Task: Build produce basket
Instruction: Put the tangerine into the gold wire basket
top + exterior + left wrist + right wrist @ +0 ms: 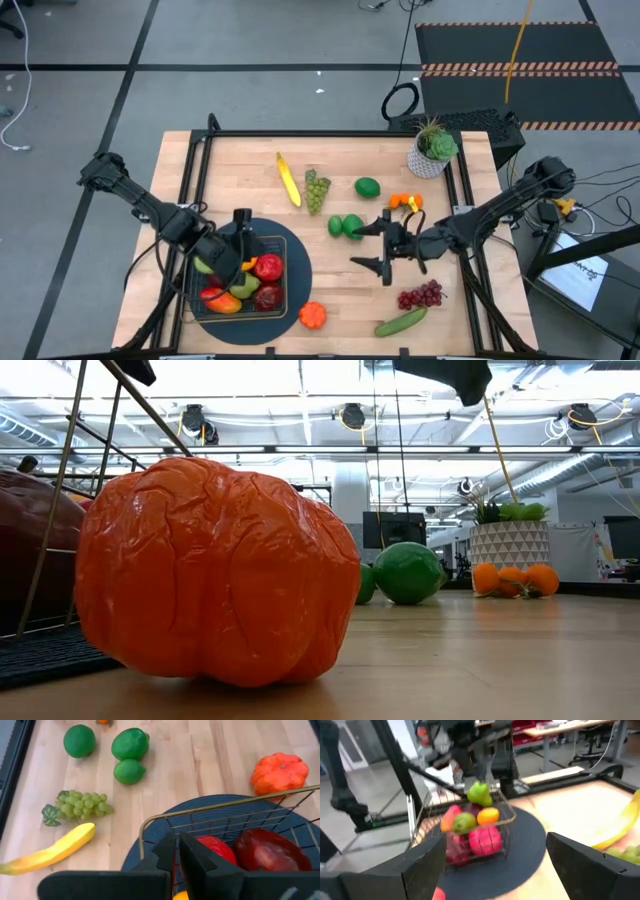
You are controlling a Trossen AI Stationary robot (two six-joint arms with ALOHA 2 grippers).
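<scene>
Two limes (347, 226) sit beside the spread right hand (383, 245); left hand (241, 238) pressed together.

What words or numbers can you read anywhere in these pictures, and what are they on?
None can be read.
The white sheet beside the table, by the right arm, carries dark marks, too small to read.
The produce, the basket and the plant pot show no writing; the pot bears only a triangle pattern.
</scene>
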